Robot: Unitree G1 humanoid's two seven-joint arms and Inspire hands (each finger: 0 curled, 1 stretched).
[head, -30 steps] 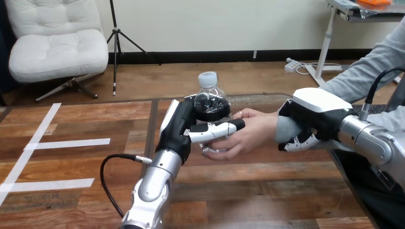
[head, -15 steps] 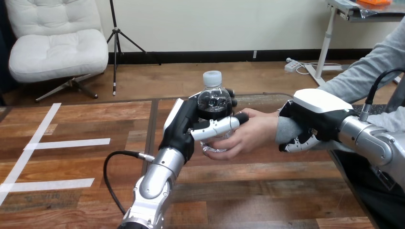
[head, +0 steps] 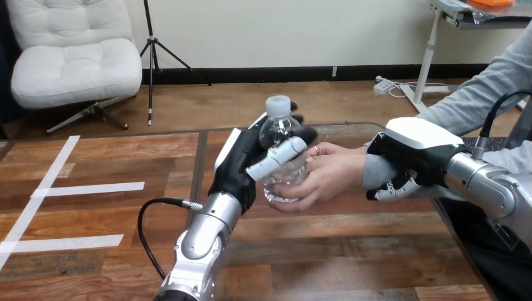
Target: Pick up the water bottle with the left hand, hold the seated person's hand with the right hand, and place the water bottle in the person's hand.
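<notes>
My left hand [head: 241, 164] is opening around the water bottle [head: 277, 128], thumb across its near face and fingers behind. The bottle stands upright above the table [head: 113, 207], mid-scene. The person's hands cup its lower right side, touching it. My right hand [head: 417, 153] looks curled round the person's wrist [head: 374, 170], though the sleeve obscures the contact. I'd keep easing my thumb off slowly, only while their grip bears the weight. One bottle, one person's two hands, two robot hands.
</notes>
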